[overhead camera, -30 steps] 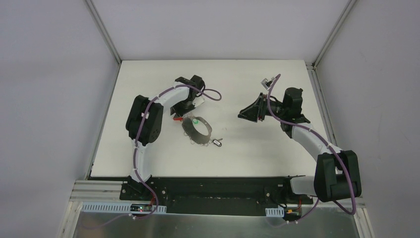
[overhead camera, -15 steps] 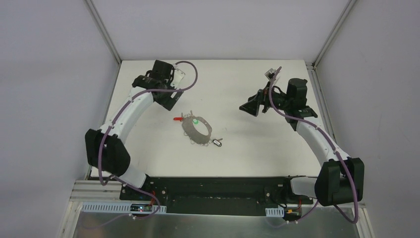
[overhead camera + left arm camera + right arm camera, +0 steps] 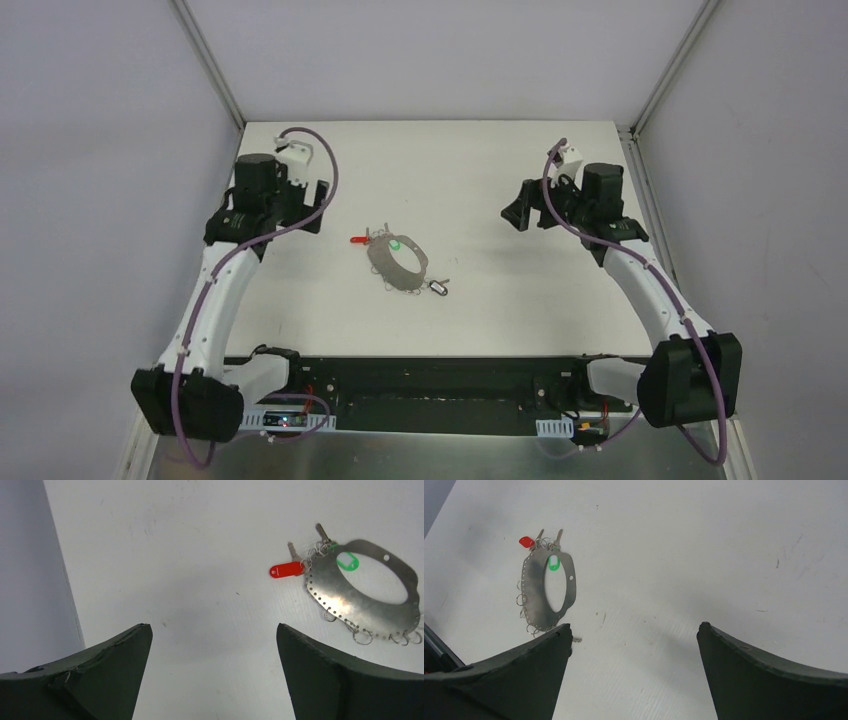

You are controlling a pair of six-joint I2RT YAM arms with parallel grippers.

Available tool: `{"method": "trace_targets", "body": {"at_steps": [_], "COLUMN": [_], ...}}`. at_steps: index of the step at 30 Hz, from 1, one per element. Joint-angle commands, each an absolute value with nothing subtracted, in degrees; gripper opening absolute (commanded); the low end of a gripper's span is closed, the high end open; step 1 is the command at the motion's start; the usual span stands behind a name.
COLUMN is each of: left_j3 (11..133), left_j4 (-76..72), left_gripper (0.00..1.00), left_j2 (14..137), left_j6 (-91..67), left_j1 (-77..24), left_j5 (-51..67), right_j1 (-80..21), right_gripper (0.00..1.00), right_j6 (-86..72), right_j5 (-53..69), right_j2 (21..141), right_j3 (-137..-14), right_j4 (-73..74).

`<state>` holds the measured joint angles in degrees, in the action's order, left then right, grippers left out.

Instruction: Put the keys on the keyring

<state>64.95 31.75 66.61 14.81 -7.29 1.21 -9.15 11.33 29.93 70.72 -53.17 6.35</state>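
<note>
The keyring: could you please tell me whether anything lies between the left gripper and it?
Nothing visible does. Only bare table separates the open left gripper from the keyring; the red key sits at its rim.

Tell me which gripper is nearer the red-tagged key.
Left. The left gripper is just left of the red-tagged key; the right gripper is much farther, rightward past the keyring.

Left arm (image 3: 207, 300) reaches forward along the left side, wrist turned inward. Left tool (image 3: 214, 630) faces right, jaws spread wide, holding nothing. Right arm (image 3: 650, 290) mirrors this. Right tool (image 3: 634, 627) faces left, jaws wide, empty.
</note>
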Motion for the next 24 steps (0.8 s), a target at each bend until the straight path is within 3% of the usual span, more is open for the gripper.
{"method": "trace_targets", "body": {"at_steps": [1,9,24], "left_j3": [59.67,45.05,39.40], "left_j4": [22.42,12.50,8.98], "left_gripper": [0.99,0.99,0.99], "left_j2": [55.05,37.52,30.83], "left_j6": [6.80,4.15,-3.66], "left_j1": [-2.02,-1.23,-1.23], "left_j5": [8.79,13.79,22.67], "right_j1": [-8.79,-8.60,-6.31], "right_gripper": [1.00,1.00,1.00], "right_j6": [9.06,6.84,5.56], "right_j5": [25.68,27.68,24.99], "right_j2": [63.86,53.63,49.52], "right_j3": [-51.72,-45.65,-44.37], "right_j4": [6.70,1.79,0.52]}}
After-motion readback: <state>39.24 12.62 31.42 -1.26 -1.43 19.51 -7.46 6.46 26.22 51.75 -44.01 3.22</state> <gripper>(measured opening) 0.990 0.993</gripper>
